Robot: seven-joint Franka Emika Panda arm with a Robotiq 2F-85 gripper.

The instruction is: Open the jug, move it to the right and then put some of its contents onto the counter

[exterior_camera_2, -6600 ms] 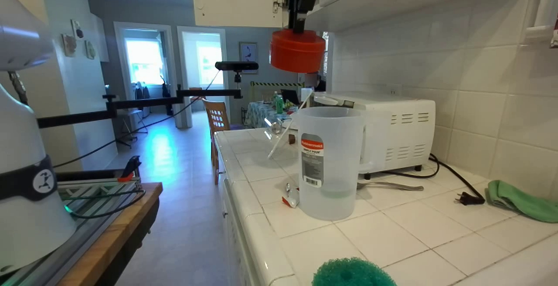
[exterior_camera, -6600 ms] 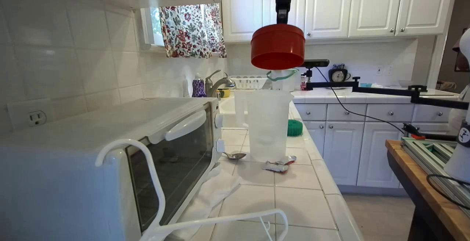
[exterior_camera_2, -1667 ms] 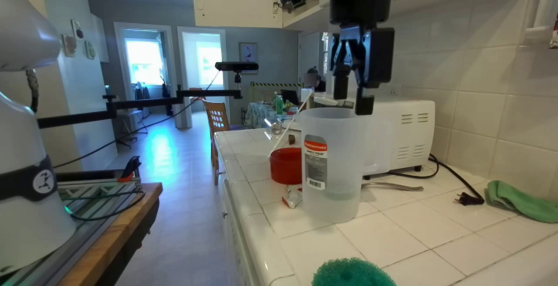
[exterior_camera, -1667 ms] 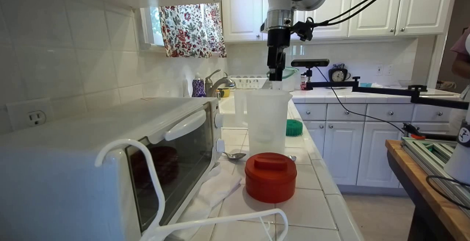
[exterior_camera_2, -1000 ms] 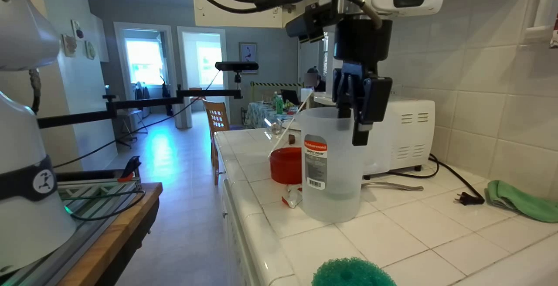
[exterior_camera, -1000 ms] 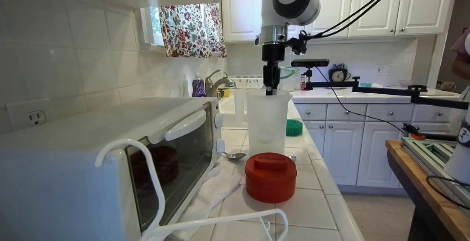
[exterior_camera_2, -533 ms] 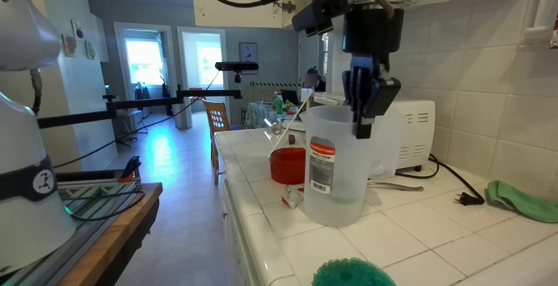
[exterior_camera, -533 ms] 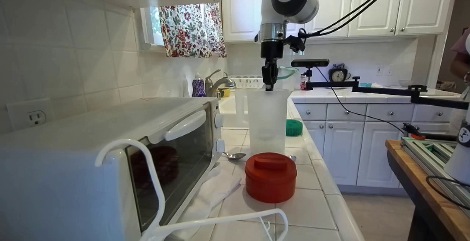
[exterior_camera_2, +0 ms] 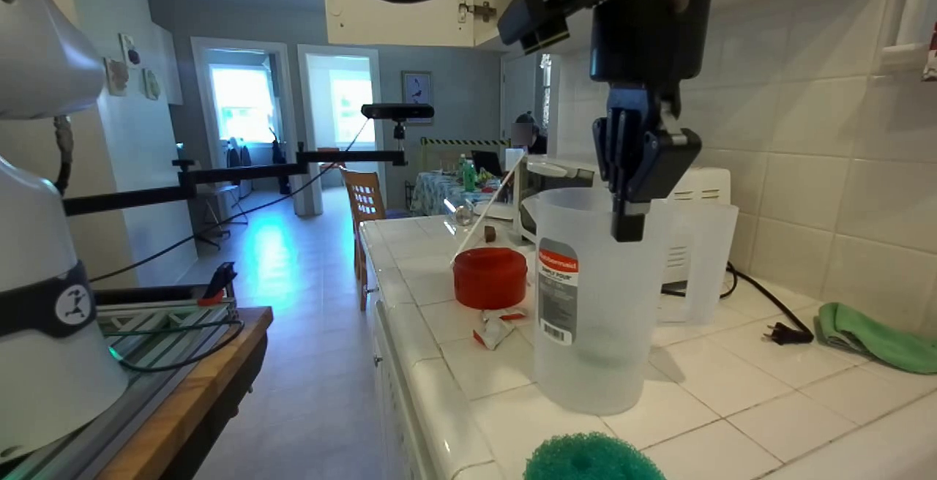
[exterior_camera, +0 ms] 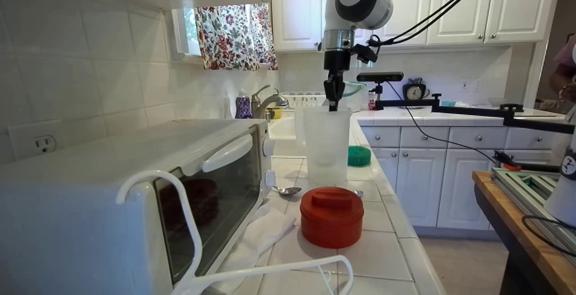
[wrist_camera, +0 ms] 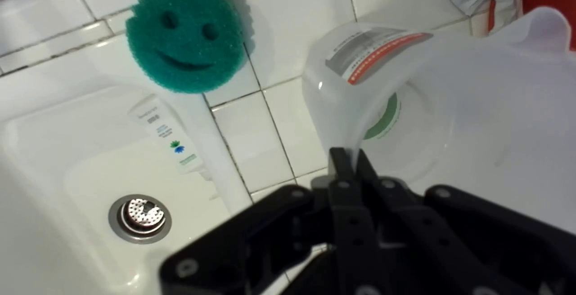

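Jug (exterior_camera_2: pixel 600 312) nearer green scrubber (exterior_camera_2: pixel 593 458) than before, farther from red lid (exterior_camera_2: pixel 490 278) — tool (wrist_camera: pixel 351 156) pinching it from above.

In an exterior view we look from close to the white toaster oven (exterior_camera: pixel 108 214), along the counter (exterior_camera: pixel 374 252) and toward the sink (exterior_camera: pixel 282 140). In an exterior view we look in the opposite direction along this counter, with the green sponge (exterior_camera_2: pixel 593 459) near at the bottom edge. Both exterior views share the jug (exterior_camera_2: pixel 604 304), the red lid (exterior_camera: pixel 331 223) and the gripper (exterior_camera: pixel 333 106). The wrist view looks from close above, steeply down past the gripper, at the jug and the sink
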